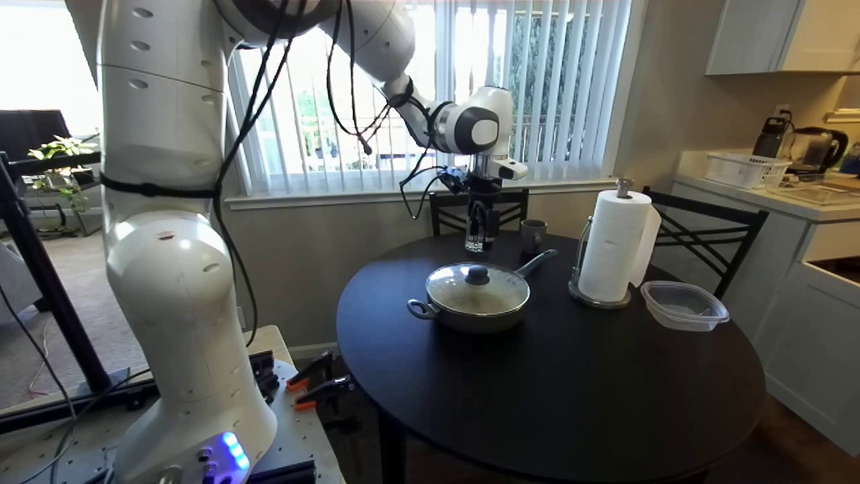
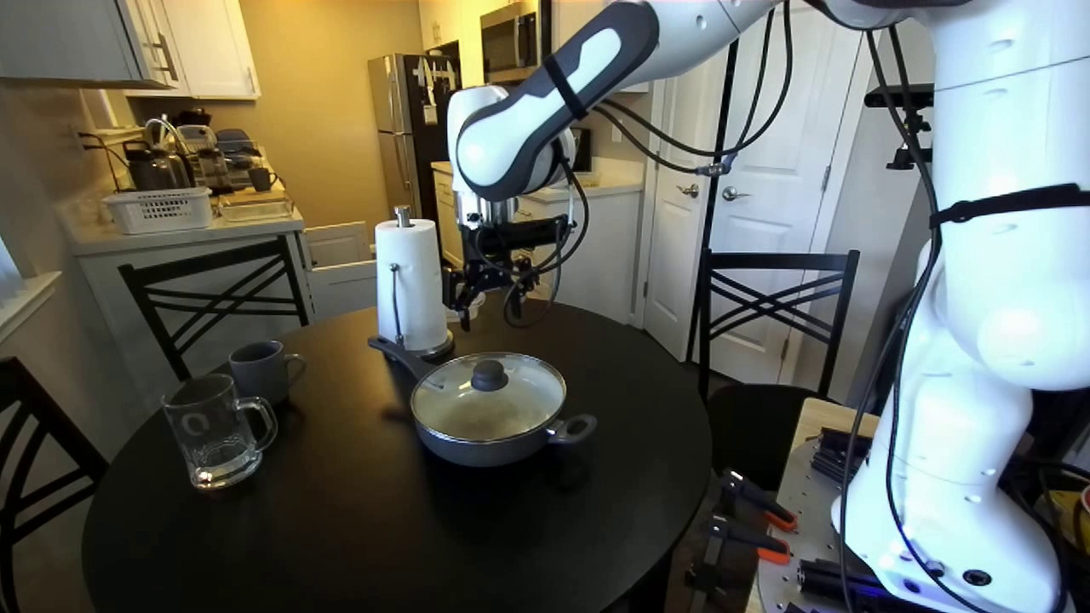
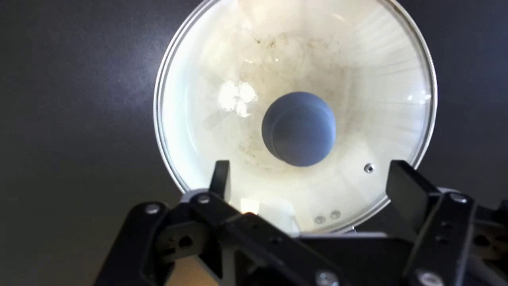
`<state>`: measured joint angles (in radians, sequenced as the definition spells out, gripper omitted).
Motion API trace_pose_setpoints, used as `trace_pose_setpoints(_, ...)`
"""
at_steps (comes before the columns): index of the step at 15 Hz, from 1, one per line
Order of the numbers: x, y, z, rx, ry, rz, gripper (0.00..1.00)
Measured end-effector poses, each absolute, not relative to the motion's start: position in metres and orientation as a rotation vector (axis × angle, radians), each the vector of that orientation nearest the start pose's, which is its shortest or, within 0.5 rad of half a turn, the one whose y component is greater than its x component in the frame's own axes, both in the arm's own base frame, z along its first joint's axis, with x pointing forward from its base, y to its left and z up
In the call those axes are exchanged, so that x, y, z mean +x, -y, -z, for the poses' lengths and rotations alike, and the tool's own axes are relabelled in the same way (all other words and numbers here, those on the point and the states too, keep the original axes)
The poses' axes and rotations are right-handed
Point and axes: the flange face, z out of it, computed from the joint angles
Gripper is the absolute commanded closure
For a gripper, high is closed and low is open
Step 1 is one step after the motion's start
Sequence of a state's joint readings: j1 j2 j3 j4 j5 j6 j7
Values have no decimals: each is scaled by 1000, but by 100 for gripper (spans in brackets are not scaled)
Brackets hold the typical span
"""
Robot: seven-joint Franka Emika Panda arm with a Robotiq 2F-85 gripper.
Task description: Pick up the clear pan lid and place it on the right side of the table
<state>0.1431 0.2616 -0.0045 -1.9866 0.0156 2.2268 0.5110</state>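
Note:
The clear pan lid [image 1: 447, 288] has a metal rim and a dark knob. It sits on a grey pan [image 1: 480, 324] on the dark round table [image 1: 551, 403]. The lid also shows in an exterior view [image 2: 519, 409], on the pan [image 2: 481, 451], and fills much of the wrist view [image 3: 365, 87]. My gripper [image 3: 308, 165] is open and empty, above the lid. In the wrist view the knob lies beyond the fingertips, within the gap's width. In both exterior views the gripper [image 1: 482, 238] hangs above the table, apart from the lid; it also shows here [image 2: 491, 319].
A paper towel roll on a stand [image 1: 608, 249] and a clear plastic bowl [image 1: 682, 309] stand on the table. A glass mug [image 2: 217, 438] and a grey mug [image 2: 260, 372] stand at another side. The pan has a long handle [image 1: 537, 261] and a loop handle [image 1: 422, 309]. Chairs surround the table.

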Motion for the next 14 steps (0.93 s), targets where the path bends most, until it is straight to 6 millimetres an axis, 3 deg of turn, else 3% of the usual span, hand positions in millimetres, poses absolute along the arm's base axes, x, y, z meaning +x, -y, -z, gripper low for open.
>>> trace_pose_setpoints(4,583,-99,-279,-3103,-555,-136,0)
trace_pose_setpoints(6,581,-104,-263,-3110,-542,-157,0)
trace_pose_setpoints(14,590,-94,-253,-3093,-599,-78,0)
